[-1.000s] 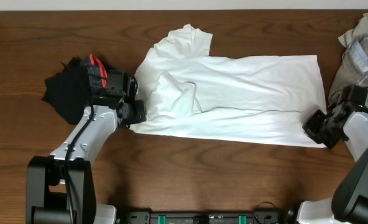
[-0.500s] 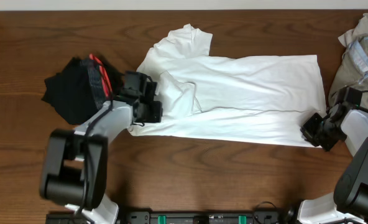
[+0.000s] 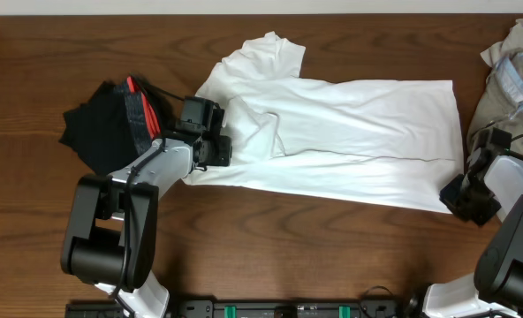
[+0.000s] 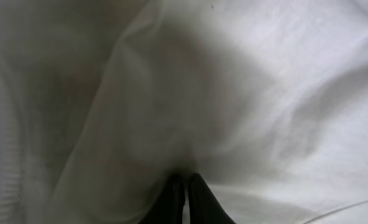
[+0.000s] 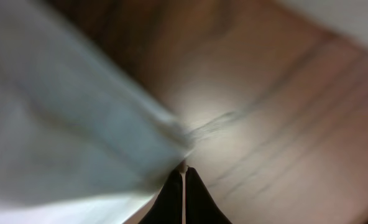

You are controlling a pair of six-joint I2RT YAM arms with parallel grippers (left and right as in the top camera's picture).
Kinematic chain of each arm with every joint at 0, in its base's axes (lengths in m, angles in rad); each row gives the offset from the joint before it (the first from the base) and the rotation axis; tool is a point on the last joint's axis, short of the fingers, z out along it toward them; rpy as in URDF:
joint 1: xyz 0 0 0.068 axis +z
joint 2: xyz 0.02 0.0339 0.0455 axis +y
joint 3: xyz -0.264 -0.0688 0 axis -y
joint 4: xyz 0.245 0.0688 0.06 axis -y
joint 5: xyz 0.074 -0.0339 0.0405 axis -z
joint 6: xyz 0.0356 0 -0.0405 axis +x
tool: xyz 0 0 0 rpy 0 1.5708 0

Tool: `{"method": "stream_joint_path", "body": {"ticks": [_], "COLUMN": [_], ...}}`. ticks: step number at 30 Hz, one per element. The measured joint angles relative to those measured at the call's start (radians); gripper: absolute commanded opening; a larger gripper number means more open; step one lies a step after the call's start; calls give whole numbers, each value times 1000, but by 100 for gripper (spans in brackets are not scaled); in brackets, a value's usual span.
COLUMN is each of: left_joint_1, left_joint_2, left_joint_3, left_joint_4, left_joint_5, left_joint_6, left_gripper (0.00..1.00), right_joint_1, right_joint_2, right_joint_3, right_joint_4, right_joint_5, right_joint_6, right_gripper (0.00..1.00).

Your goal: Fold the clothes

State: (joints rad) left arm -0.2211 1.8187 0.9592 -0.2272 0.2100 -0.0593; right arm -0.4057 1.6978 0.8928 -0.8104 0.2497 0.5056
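A white short-sleeved T-shirt (image 3: 350,132) lies spread sideways across the wooden table (image 3: 270,256), with a bunched fold near its left end. My left gripper (image 3: 216,147) sits at that fold. In the left wrist view its fingers (image 4: 185,182) are shut on the white cloth (image 4: 265,93), which fills the frame. My right gripper (image 3: 457,196) is at the shirt's lower right corner. The right wrist view shows it (image 5: 184,170) pinched shut on the very corner of the shirt (image 5: 59,124) over bare wood (image 5: 283,112).
A black garment with a grey-and-red band (image 3: 102,132) lies heaped just left of my left arm. A khaki-beige garment (image 3: 509,79) is piled at the right edge, beside my right arm. Bare wood runs along the table's front.
My left gripper moved right onto the shirt's bunched fold. My right gripper slid slightly down and right, drawing the shirt corner with it.
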Motion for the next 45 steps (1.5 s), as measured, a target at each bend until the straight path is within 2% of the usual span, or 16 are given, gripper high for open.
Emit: {"method": "stream_joint_path", "body": {"ticks": [5,11,15,19,22,32,38,45], "left_joint_1": [0,2,1,-17,-45,-80,-80,-82], "left_joint_2": [1,-31,-129,-220,-217,-22,2,6], "left_joint_3": [5,5,-6,-5,-5,-5,-5,-5], "left_joint_4": [-2,-96,-158,-124,-98,15,69,78], "left_joint_5": [-30,-39,-40,-37,-34,-33,-46,-129], "left_joint_6": [-16,-23,-45,-49,-42,2,9,9], "left_gripper": [9,12,15,16,15,14,13,12], "right_joint_1": [0,0,0,23,73,203,204,199], "right_joint_2": [0,-19,-81,-105,-104,-74,-32,-6], "right_joint_3": [4,84,132,139,132,70,10,-12], "right_joint_4": [0,-6,-9,-27,-27,39,76,68], "right_joint_5": [21,-249,-450,-551,-580,-463,-351,-180], "right_joint_6": [8,-109,-165,-185,-188,-93,-19,70], "right_gripper": [1,2,4,4,5,7,6,3]}}
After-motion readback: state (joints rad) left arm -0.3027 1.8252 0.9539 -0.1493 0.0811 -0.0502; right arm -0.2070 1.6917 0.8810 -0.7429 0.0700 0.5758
